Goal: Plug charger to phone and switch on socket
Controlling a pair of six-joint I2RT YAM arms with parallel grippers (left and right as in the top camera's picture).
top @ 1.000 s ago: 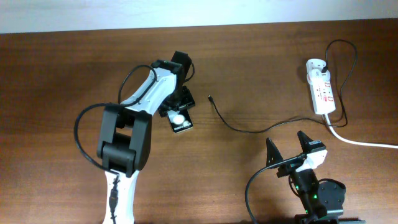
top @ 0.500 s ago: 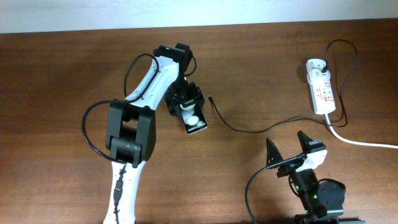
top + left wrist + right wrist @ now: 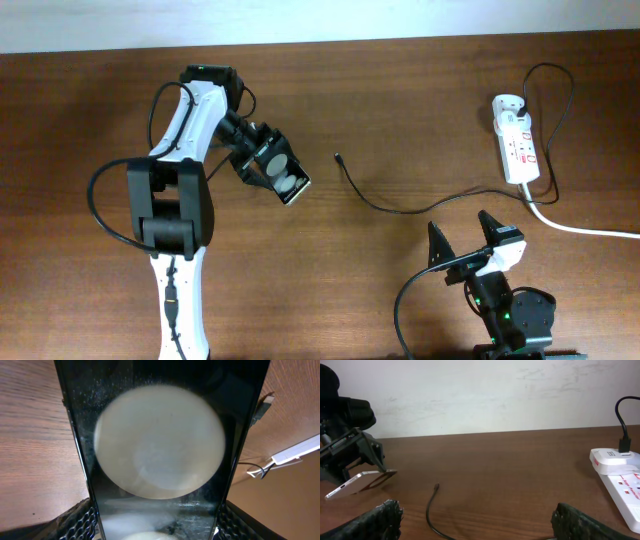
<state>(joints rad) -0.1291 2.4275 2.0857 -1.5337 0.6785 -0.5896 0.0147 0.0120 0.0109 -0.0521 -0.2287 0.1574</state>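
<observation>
The left gripper (image 3: 265, 165) is pinching the phone (image 3: 288, 180) by its long edges. Seen from above, the phone points toward 4 o'clock, left of the table's (image 3: 100, 100) middle. The left wrist view is almost filled by the phone's black face and its large white blob (image 3: 159, 442), with the ribbed fingers (image 3: 75, 522) against both sides. From the right wrist view the phone hangs at a slant. I cannot tell whether its low end touches the wood.

The charger's (image 3: 362, 197) tiny tip (image 3: 338, 157) lies at 3 o'clock from the phone, near it but apart, with bare wood between them. The cable runs off toward 4 o'clock, then sweeps right and loops up to the socket (image 3: 517, 145). The socket lies near the table's 2 o'clock edge, and its thick white cord (image 3: 580, 228) goes off the right side.

The right gripper (image 3: 460, 225) sits at 5 o'clock with its fingers spread wide, gripping nothing, just short of the cable. There is open tabletop to the left of the left arm and along the far edge.
</observation>
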